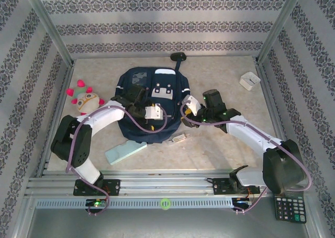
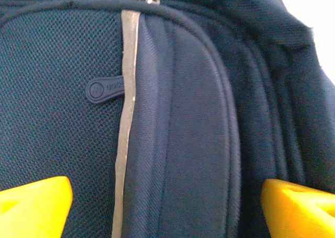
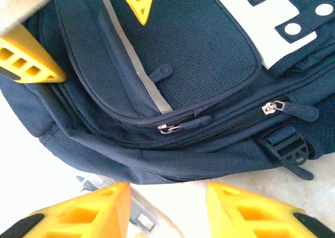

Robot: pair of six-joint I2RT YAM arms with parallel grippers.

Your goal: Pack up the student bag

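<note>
Much bare table (image 1: 222,73) right of student bag (image 1: 128,89); left hand (image 2: 167,209) over it.

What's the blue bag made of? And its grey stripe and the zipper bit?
The student bag: matte navy woven cloth, fine ribbed weave showing; its front pocket is mesh, dotted with tiny holes. The grey stripe: smooth tape, probably reflective. The zipper slider: shiny silver, likely metal.
</note>
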